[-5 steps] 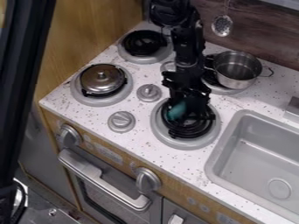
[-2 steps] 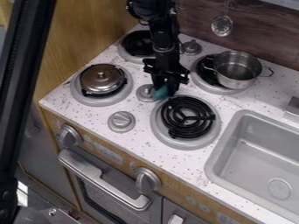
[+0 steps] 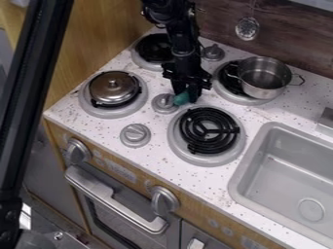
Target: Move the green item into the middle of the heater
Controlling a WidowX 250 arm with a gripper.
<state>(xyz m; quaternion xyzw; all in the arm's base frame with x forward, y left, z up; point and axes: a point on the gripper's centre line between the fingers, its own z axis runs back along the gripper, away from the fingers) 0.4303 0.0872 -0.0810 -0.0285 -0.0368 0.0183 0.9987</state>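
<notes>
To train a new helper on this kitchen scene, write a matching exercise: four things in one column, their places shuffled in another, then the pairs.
Things:
1. Green item
2. Knobbed metal lid
3. Open steel pot
4. Slotted ladle

Places:
A. Partly over the rear right burner
B. In the pincer, by a stove knob
C. Hanging before the brown wall
D. At the front left burner

Pairs: 1-B, 2-D, 3-A, 4-C

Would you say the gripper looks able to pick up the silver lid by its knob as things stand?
Probably not: the gripper is holding the green item. Otherwise the way looks free, as the silver lid has its knob uncovered and only a low stove dial lies between.
</notes>
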